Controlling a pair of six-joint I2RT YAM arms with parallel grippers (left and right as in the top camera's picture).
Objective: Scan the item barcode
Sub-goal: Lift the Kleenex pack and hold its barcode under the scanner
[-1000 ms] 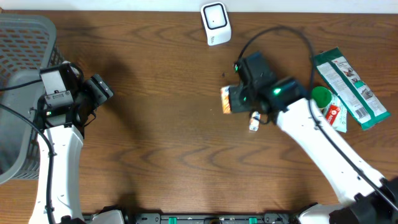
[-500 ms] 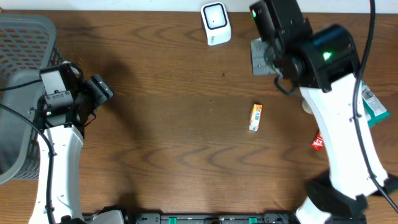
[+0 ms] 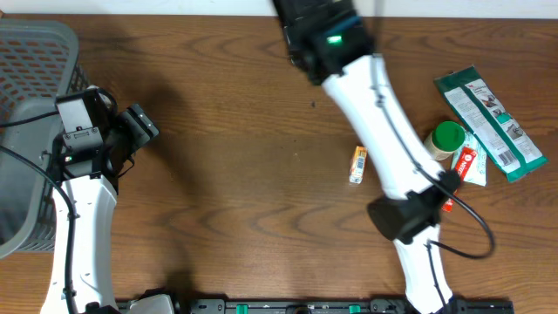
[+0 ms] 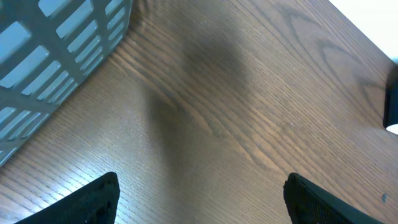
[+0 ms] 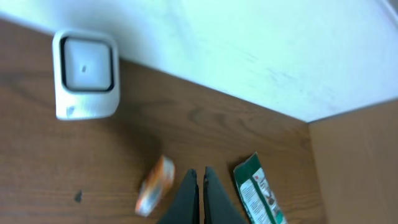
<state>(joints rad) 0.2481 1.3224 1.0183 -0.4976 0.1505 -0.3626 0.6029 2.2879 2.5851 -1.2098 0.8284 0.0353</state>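
The small orange box (image 3: 357, 164) lies flat on the wooden table (image 3: 227, 218), toward 3 o'clock from its middle, with nothing touching it. The right gripper (image 5: 200, 186) hangs above the table near the white scanner (image 5: 86, 74) at 12 o'clock, its fingers pressed together on a second small orange box. The left gripper (image 4: 202, 196), at 9 o'clock beside the grey basket (image 3: 35, 52), gapes wide and empty.

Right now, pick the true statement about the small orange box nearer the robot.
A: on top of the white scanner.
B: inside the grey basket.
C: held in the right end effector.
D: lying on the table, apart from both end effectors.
D: the small orange box lies on the bare wood of the table, and the right end effector is shut on a second one.
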